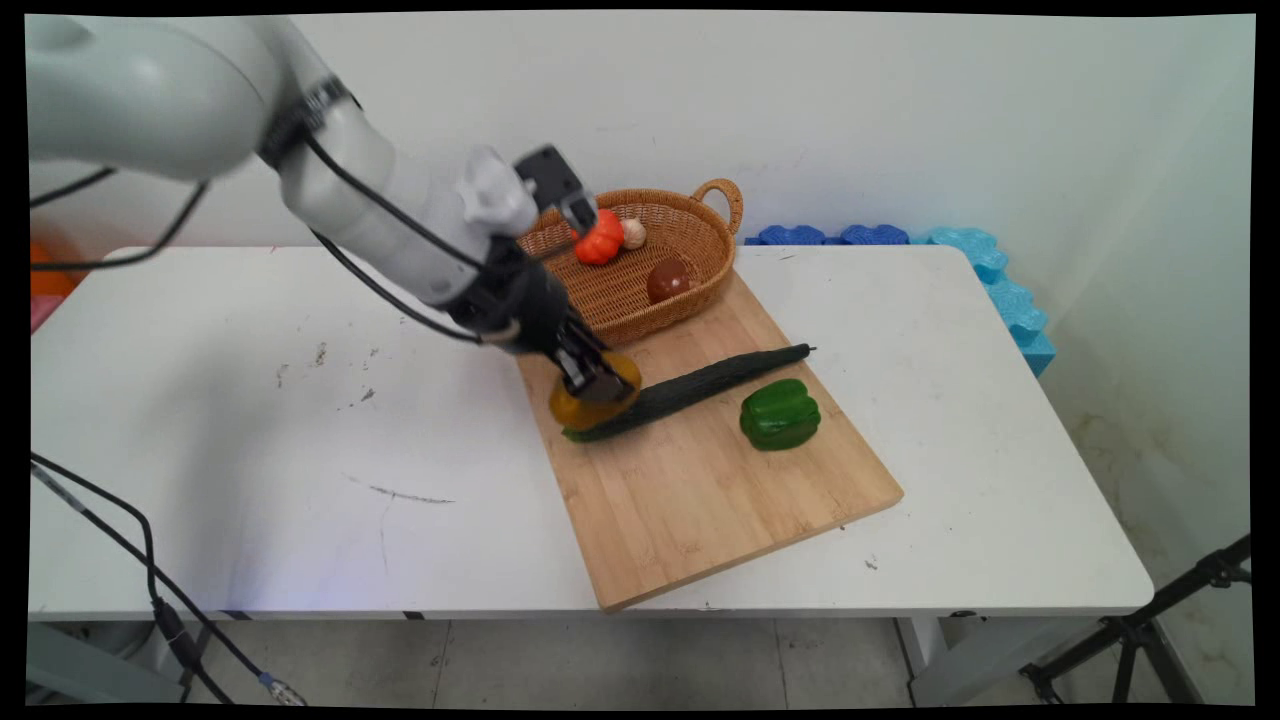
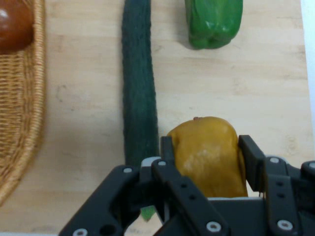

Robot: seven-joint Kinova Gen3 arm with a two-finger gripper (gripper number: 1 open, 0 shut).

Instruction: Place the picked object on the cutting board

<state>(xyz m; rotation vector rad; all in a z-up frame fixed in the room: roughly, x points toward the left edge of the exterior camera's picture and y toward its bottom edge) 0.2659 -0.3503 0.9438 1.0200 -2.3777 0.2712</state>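
In the hand view, the green pepper (image 2: pixel 214 22) is cut off by the top edge, as is the far end of the cucumber (image 2: pixel 139 83), whose near end disappears behind the gripper's (image 2: pixel 204 152) linkage. The wicker basket (image 2: pixel 27 118) runs off the left edge, with only part of a brown round fruit (image 2: pixel 14 27) showing. The yellow fruit's (image 2: pixel 209 155) lower part is hidden by the gripper.

In the main view, the gripper (image 1: pixel 597 385) covers much of the yellow fruit (image 1: pixel 570 408).

Black gripper (image 2: pixel 206 152) against a mustard-yellow pepper (image 2: pixel 209 155), beside a dark green, finely ribbed cucumber (image 2: pixel 139 93) and a glossy bright green pepper (image 2: pixel 214 19). Pale, straight-grained wooden board (image 1: pixel 700 490) on a white table (image 1: pixel 250 420). Tan woven basket (image 1: pixel 690 215) with orange-red, beige and reddish-brown pieces inside.
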